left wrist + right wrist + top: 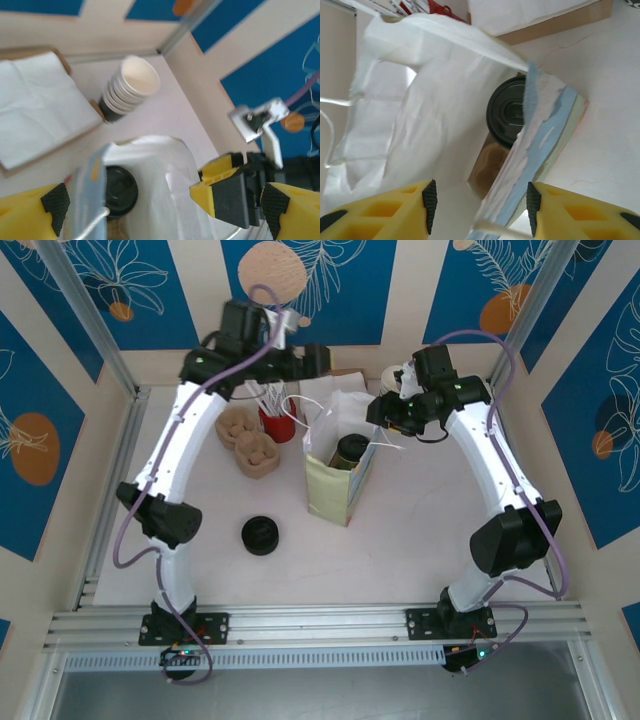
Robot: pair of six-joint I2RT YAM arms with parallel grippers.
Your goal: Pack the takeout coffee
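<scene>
Blue-and-cream patterned walls enclose a white table (420,530).

Top view: a paper bag (335,495) stands upright near the middle of the table with its mouth open. The takeout coffee (350,450), black lid fitted, stands inside the bag. The right gripper (392,418) hangs just beside the bag's right rim. The left arm reaches across the rear of the table, and its fingers cannot be made out from this angle. A pile of black lids (260,535) sits to the left of the bag, apart from it. Two pulp cup carriers (250,445) and a red cup (278,426) holding stirrers stand behind and left of the bag.

Left wrist view: the left gripper (162,217) is over the bag's mouth, fingers spread wide with nothing clamped. The lidded coffee sits low in the bag. A stack of nested cups (132,85) shows beyond the bag, just beside a cardboard box of napkins (40,105).

Right wrist view: the right gripper's fingers stand partly apart, astride the bag's blue-printed wall and not pressed on it. The coffee's lid lies just behind that wall, inside the bag.
</scene>
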